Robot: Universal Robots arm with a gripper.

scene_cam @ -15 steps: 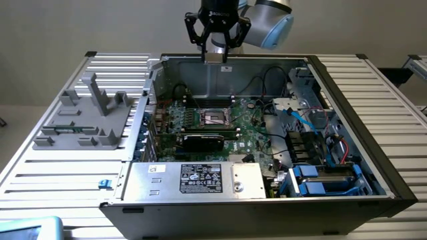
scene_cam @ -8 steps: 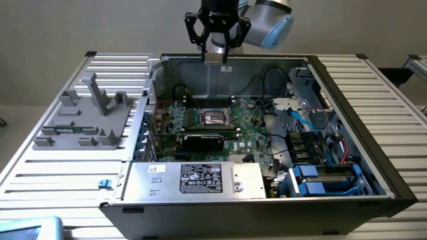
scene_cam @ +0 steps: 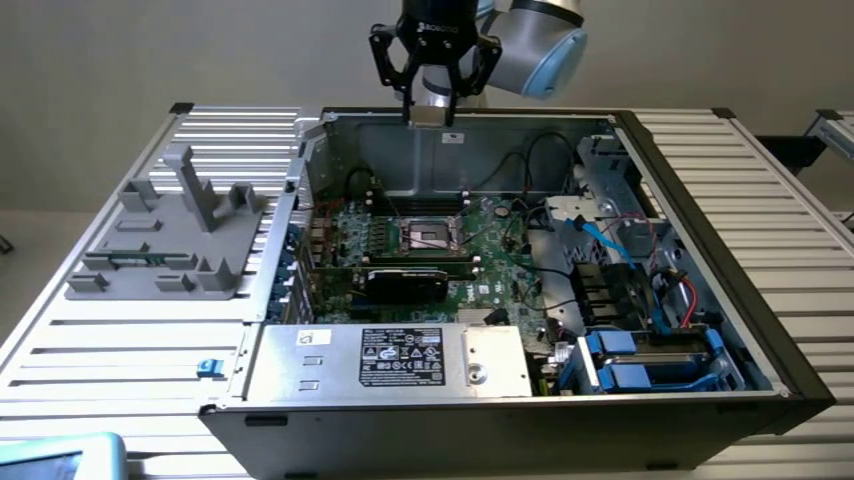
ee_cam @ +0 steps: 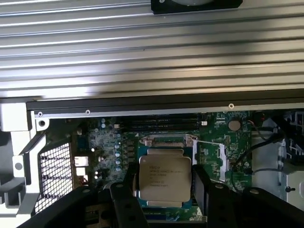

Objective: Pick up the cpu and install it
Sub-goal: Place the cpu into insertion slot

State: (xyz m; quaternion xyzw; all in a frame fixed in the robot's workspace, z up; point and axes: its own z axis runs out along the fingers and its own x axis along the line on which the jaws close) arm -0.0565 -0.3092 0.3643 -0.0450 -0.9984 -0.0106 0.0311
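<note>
The cpu (scene_cam: 431, 117), a small flat square with a silver-beige top, hangs between the fingertips of my gripper (scene_cam: 433, 112), which is shut on it high above the open computer case. In the wrist view the cpu (ee_cam: 165, 178) sits between the two dark fingers (ee_cam: 124, 192) with its printed metal lid facing the camera. Beneath and behind it lies the motherboard's dark square socket (ee_cam: 164, 142) with its metal frame. In the exterior view that socket (scene_cam: 430, 235) is well below the gripper, in the middle of the green board.
The case (scene_cam: 747, 330) lies open on a slatted metal table (scene_cam: 120, 340). A black card (scene_cam: 407, 282) stands just in front of the socket, a silver power supply (scene_cam: 387, 360) nearer still. Cables and blue drive bays (scene_cam: 641, 360) fill the exterior view's right. A grey fixture (scene_cam: 174, 235) sits left.
</note>
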